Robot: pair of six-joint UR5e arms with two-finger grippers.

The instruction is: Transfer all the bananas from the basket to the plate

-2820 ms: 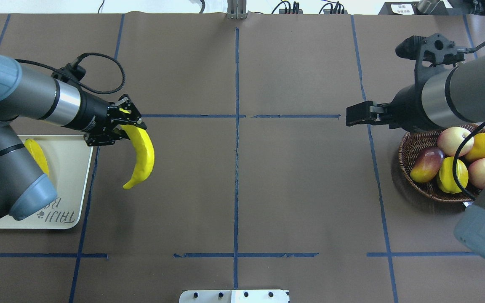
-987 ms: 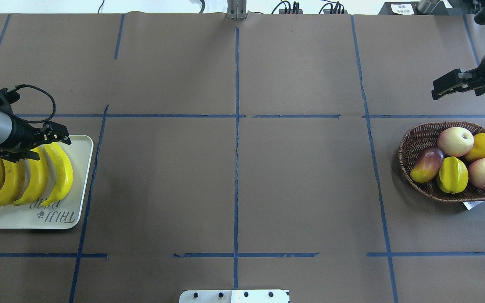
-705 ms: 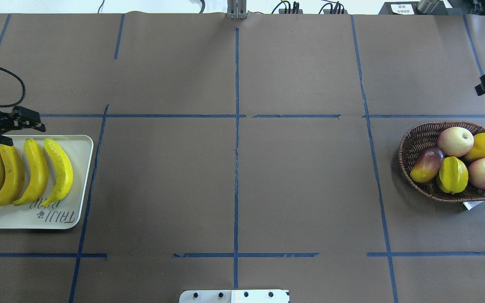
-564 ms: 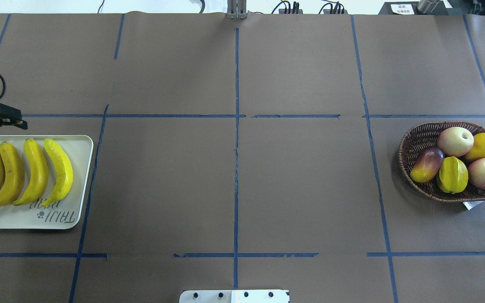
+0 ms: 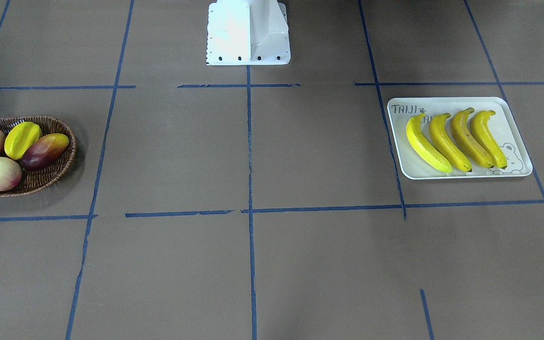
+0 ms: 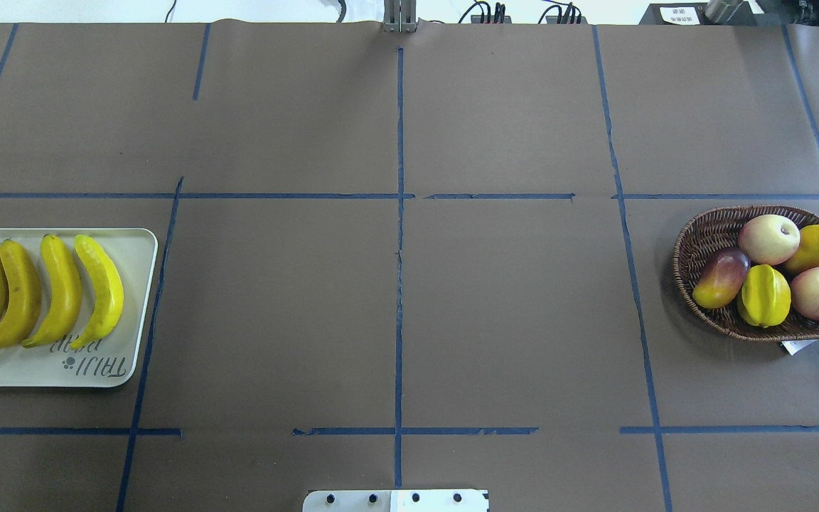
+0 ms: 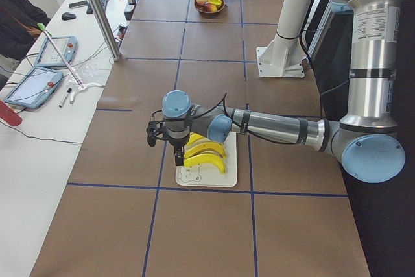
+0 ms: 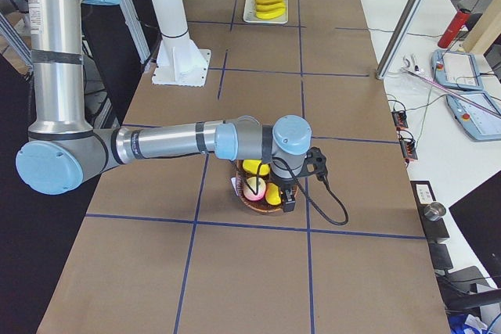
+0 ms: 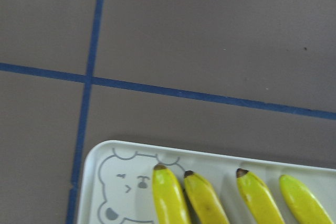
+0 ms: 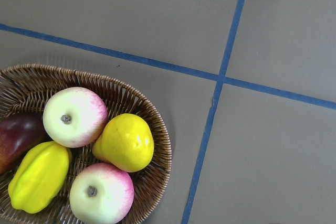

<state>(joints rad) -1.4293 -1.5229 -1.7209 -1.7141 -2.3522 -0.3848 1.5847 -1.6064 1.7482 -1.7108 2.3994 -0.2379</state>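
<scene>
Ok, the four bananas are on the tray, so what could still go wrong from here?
Two small risks. The left gripper hangs near the bear end of the cream-white rectangular plate; a careless retreat might nudge it or the four yellow bananas. The right gripper hangs near the dark brown wicker basket and might clip its rim when it withdraws.

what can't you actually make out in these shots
- left gripper: near the middle of the left side view, a sliver at the front view's right edge; open or shut unclear.
- right gripper: seen only in the right side view, dark against the basket; jaws unreadable.
- basket floor: hidden under the fruit in every view.
- plate: left end cut off by the overhead view's edge.
</scene>
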